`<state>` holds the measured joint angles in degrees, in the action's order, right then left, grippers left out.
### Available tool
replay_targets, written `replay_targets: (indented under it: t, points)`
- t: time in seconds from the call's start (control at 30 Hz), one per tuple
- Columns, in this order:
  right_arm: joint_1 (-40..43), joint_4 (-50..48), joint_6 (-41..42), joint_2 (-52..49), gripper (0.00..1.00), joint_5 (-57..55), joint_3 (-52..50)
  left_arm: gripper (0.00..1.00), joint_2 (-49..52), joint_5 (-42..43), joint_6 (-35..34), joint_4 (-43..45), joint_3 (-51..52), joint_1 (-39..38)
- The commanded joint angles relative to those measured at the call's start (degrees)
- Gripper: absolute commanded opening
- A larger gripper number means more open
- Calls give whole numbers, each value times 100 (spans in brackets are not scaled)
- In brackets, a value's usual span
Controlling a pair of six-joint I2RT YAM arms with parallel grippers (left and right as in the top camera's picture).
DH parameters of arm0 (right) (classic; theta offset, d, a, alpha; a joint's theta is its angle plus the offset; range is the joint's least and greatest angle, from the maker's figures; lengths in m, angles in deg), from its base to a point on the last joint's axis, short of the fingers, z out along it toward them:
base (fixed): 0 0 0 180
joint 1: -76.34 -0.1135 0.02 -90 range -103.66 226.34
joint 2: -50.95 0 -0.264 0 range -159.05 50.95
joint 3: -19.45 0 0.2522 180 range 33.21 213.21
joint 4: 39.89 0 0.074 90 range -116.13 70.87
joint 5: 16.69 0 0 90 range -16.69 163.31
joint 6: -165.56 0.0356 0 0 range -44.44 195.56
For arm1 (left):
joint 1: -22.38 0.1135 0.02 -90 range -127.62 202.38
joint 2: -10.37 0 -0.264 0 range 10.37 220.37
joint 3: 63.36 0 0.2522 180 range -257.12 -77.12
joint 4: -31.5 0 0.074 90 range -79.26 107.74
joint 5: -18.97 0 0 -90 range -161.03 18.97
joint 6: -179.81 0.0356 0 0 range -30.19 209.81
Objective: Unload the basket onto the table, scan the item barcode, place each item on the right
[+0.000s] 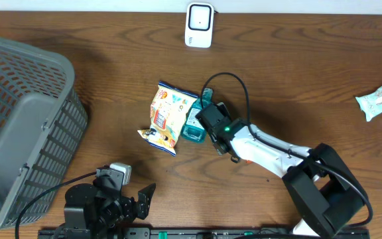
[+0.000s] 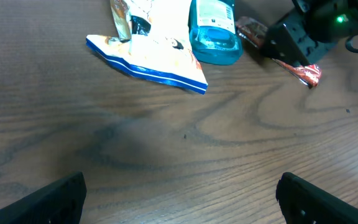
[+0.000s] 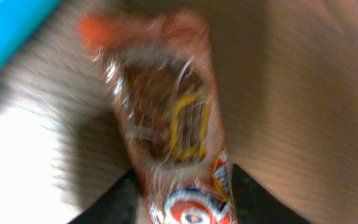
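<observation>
We judge the snack bar (image 3: pixel 166 112) light, its film crinkly and slippery, so it is best pinched across the middle. It lies mid-counter (image 1: pixel 297 79), at three o'clock from the teal bottle (image 1: pixel 194 123). The right hand (image 3: pixel 184 199) straddles it, but we cannot tell whether it is clamped. The left hand (image 2: pixel 179 199) gapes empty. The wrapper's lettering is too blurred to read.

The brown wooden table (image 1: pixel 111 66) is matt, with plain grain. At left, the grey lattice plastic basket (image 1: pixel 18 133) looks dull. At centre, the white-and-yellow foil snack bag (image 1: pixel 168 116) is glossy and creased. The orange-red film-wrapped snack bar (image 3: pixel 166 124) is shiny and crinkled.
</observation>
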<state>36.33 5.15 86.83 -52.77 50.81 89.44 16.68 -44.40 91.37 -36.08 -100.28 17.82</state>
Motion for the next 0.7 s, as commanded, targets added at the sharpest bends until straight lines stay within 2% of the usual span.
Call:
replay_targets:
  t: [0.0,0.13,0.23,0.37,0.5,0.67]
  points:
    - [109,149,-328,-258,35,785,-496,98,-24,-28,57,-13,-52,9]
    - [107,247,-404,-271,28,1163,-660,98,-24,-28,57,-13,-52,9]
    - [109,483,-208,-280,8,1213,-688,98,-24,-28,57,-15,-52,9]
    - [245,579,-151,-278,1,1604,-588,98,-24,-28,57,-13,-52,9]
    - [691,1355,-688,-245,1,3963,518,98,-24,-28,57,-13,-52,9]
    - [1360,2326,-2046,-245,1,7479,1491,98,-24,-28,57,-13,-52,9]
